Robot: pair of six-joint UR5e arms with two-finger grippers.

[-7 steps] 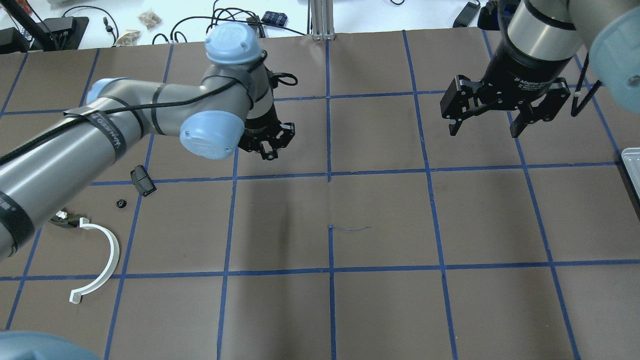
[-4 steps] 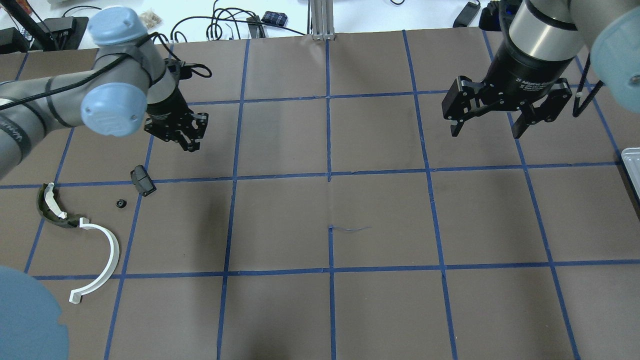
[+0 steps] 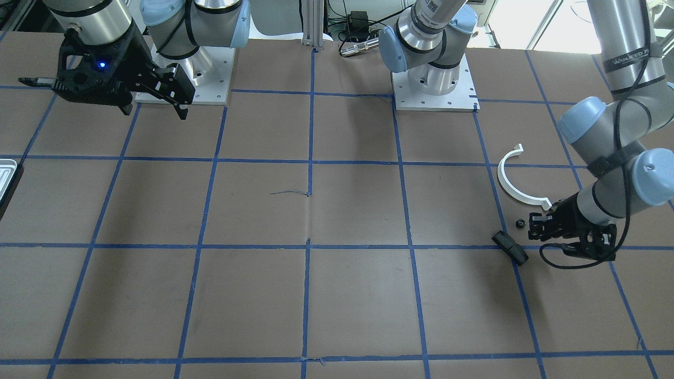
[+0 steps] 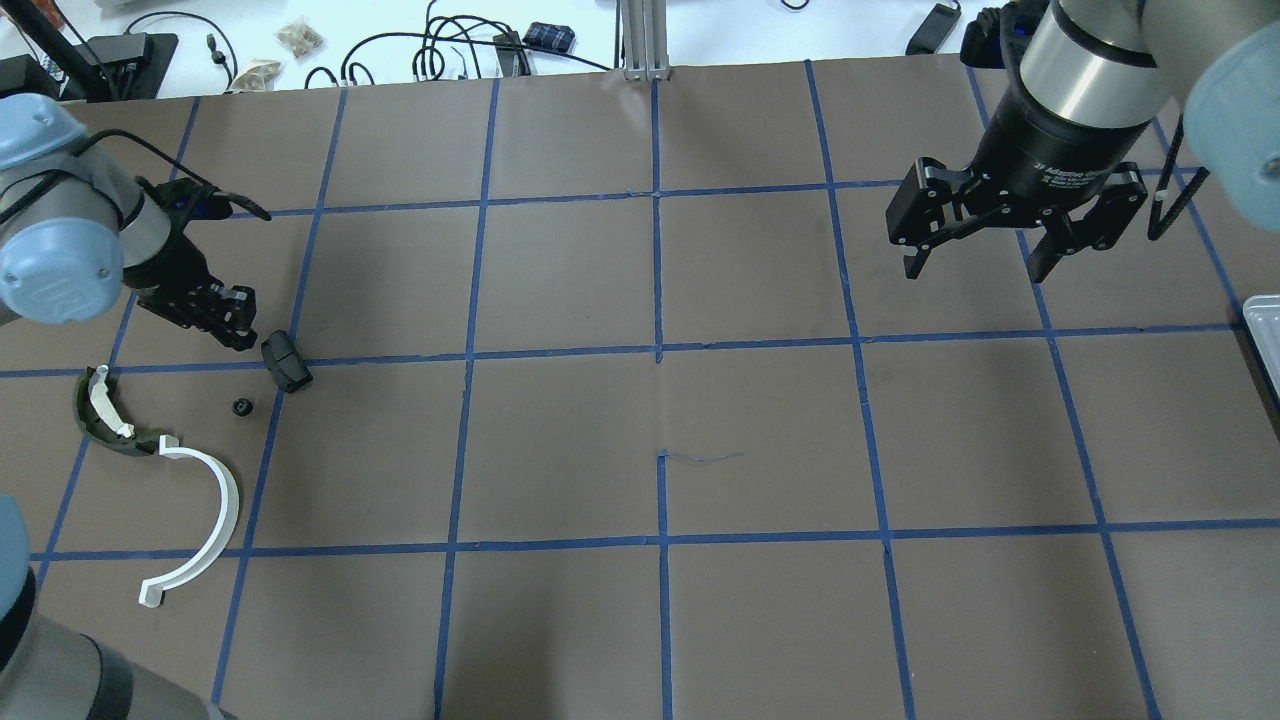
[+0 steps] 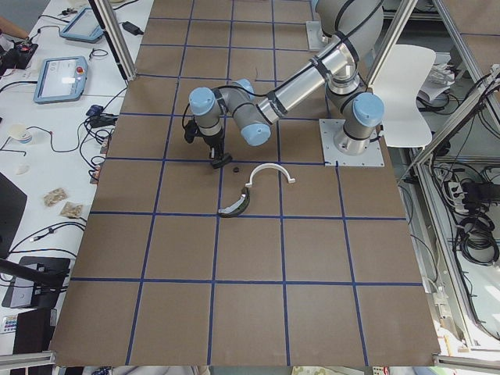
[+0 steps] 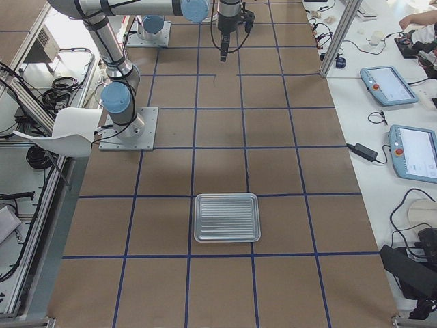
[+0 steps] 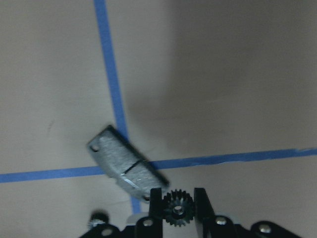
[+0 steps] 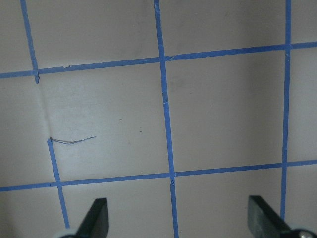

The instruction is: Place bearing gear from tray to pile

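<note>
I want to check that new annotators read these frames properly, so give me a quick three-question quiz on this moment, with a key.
1. True or false: the tray holds several parts.
2. What sits between the left jaws? A) a screwdriver B) a small black gear C) nothing
3. Fill in: the right jaws stand ____, with nothing between them.

Key: 1 false, the tray looks empty. 2 B, the left jaws are closed on the gear. 3 open.
</note>
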